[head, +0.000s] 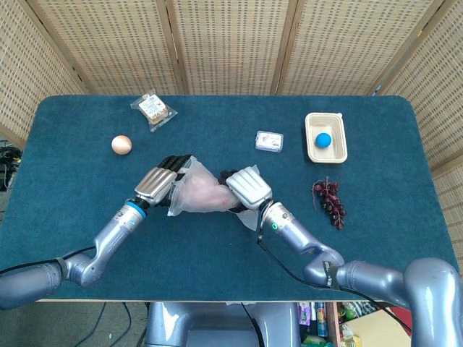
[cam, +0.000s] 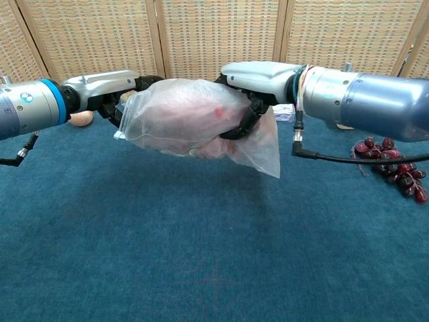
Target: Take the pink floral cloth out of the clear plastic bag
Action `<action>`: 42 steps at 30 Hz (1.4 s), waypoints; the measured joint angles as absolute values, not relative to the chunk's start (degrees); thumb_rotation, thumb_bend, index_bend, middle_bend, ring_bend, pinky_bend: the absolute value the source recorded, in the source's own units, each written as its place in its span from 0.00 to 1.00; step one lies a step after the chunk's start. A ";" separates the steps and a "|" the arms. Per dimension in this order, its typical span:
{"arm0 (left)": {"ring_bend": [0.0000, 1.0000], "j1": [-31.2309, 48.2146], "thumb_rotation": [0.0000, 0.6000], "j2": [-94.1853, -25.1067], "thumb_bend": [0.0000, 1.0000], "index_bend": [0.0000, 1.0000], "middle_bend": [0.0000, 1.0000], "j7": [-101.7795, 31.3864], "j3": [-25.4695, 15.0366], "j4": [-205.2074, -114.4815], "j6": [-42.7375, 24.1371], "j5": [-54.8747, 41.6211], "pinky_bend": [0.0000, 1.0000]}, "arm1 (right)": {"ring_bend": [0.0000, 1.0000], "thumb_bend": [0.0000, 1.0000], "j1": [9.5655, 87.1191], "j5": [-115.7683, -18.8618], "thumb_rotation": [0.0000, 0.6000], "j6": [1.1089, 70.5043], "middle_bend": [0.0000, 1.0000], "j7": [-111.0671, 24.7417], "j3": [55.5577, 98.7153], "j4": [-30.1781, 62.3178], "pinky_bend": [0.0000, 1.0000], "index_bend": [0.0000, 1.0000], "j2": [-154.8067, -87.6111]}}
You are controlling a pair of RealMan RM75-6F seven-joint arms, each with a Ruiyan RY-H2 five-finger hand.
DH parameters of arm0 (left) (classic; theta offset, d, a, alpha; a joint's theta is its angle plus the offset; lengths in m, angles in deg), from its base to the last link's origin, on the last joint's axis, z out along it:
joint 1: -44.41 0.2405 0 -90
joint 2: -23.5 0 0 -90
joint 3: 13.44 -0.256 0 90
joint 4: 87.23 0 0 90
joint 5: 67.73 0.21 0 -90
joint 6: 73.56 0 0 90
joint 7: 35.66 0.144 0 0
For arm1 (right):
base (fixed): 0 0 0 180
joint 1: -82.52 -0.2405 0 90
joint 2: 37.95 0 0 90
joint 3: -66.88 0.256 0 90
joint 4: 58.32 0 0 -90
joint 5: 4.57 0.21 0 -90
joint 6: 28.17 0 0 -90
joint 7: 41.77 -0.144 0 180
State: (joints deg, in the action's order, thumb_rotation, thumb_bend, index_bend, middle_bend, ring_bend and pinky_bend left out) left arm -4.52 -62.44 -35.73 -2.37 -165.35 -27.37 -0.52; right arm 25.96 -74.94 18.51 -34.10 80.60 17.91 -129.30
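A clear plastic bag (cam: 161, 117) (head: 189, 194) hangs above the table between both hands, with the pink floral cloth (cam: 201, 114) (head: 206, 195) bunched inside it. My left hand (cam: 110, 87) (head: 159, 184) grips the bag's left end. My right hand (cam: 258, 84) (head: 248, 188) holds the right side, its dark fingers (cam: 241, 124) wrapped around the cloth through the plastic. A loose flap of the bag (cam: 265, 151) droops below the right hand.
On the blue table (head: 87, 195) lie an egg (head: 121, 144), a snack packet (head: 153, 108), a small white box (head: 269, 140), a cream tray (head: 312, 148) holding a blue ball (head: 323, 139), and a grape bunch (head: 330, 202) (cam: 395, 171).
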 measured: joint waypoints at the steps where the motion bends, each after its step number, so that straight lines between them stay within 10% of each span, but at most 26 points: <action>1: 0.00 -4.62 1.00 -62.64 0.48 0.64 0.00 -35.90 -2.47 -164.75 -27.52 -0.30 0.00 | 0.14 0.14 26.43 -74.56 1.00 18.22 0.01 -33.44 80.13 19.49 0.30 0.15 -127.72; 11: 0.00 -5.16 1.00 -62.17 0.48 0.64 0.00 -35.18 -2.13 -163.60 -28.48 -1.15 0.00 | 0.12 0.00 32.05 -77.31 1.00 21.54 0.08 -27.87 74.52 30.14 0.19 0.09 -116.75; 21: 0.00 -5.77 1.00 -61.15 0.48 0.64 0.00 -33.28 -1.46 -165.27 -28.62 -2.35 0.00 | 0.62 0.00 35.29 -102.44 1.00 34.51 0.65 -30.65 66.22 22.07 0.75 0.16 -117.23; 30: 0.00 -6.04 1.00 -60.67 0.48 0.64 0.00 -31.41 -1.25 -166.58 -28.41 -3.99 0.00 | 0.72 0.00 33.74 -122.46 1.00 43.45 0.76 -33.64 58.41 1.42 0.93 0.20 -125.62; 42: 0.00 -6.13 1.00 -59.97 0.48 0.64 0.00 -29.62 -1.34 -169.04 -27.69 -4.89 0.00 | 0.77 0.07 28.59 -121.50 1.00 34.11 0.82 -25.16 60.78 0.59 1.00 0.24 -130.55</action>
